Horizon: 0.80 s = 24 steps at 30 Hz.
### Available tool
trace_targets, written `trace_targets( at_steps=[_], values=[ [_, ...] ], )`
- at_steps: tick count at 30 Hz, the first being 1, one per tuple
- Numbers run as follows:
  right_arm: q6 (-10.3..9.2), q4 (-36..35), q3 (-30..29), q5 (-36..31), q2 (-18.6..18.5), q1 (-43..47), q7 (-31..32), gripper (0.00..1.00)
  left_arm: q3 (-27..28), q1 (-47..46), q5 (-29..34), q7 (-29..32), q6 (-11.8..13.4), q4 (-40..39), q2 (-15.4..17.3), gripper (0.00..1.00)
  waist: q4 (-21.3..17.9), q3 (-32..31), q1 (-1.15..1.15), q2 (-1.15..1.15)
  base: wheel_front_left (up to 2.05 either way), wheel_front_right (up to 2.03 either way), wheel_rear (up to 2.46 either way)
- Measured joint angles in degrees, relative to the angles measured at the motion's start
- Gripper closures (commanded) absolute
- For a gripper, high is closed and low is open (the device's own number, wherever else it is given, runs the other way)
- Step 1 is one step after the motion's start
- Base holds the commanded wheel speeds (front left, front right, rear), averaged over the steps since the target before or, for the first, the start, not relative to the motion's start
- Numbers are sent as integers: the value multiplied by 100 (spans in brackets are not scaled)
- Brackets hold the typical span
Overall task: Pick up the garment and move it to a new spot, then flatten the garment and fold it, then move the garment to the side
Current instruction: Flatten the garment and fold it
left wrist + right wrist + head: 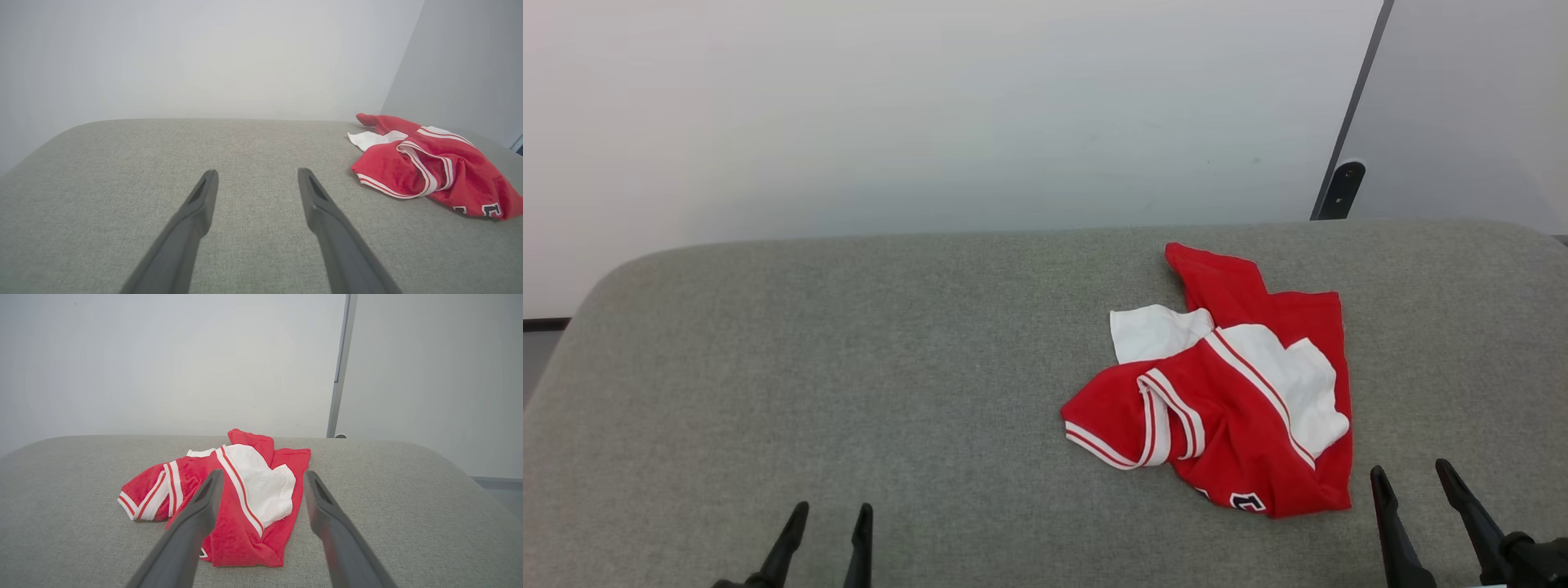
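The garment (1233, 384), a red jersey shirt with white panels and striped trim, lies crumpled on the right half of the grey padded surface (849, 367). My right gripper (1413, 478) stands open just off the garment's near right corner, with nothing between its fingers. In the right wrist view the garment (245, 498) lies ahead of the open right gripper (263, 477). My left gripper (836, 514) is open at the near left, well apart from the garment. The left wrist view has the open left gripper (257, 175) over bare fabric and the garment (429, 167) off to the right.
A white wall (931, 114) rises behind the padded surface. A dark post with a black fitting (1339, 189) stands at the back right. The surface's rounded left edge (572, 327) drops toward the floor.
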Motion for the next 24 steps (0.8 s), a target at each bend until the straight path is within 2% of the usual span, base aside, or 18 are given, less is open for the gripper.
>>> trace_targets(
  at_steps=[10, 16, 17, 21, 22, 23, 24],
  values=[
    [0, 15, -19, 7, 19, 2, 52, 0, 216, 44, 157, 0, -189, 42, -234, 0, 26, 14, 0, 0, 0, 0, 0],
    [0, 261, 134, 35, -56, -378, 557, 0, 223, 46, 165, 0, -264, 107, -379, 0, 0, 81, 0, 0, 0, 0, 0],
    [0, 431, 312, 40, -243, -716, 993, 0, 220, 27, 183, 0, -289, 126, -409, 0, -6, 132, 0, 0, 0, 0, 0],
    [0, 777, 700, 231, -676, -1425, 2040, 0, 205, -74, 216, 0, -341, 178, -475, 0, 3, 288, 0, 0, 0, 0, 0],
    [0, 777, 700, 231, -676, -1425, 2040, 0, 205, -74, 216, 0, -341, 178, -475, 0, 3, 288, 0, 0, 0, 0, 0],
    [0, 896, 866, 423, -865, -1851, 2526, 0, 209, -191, 231, 0, -381, 210, -499, 0, 17, 401, 0, 0, 0, 0, 0],
    [0, 944, 959, 524, -965, -2044, 2729, 0, 204, -248, 232, 0, -390, 238, -513, 0, 25, 460, 0, 0, 0, 0, 0]
  ],
)
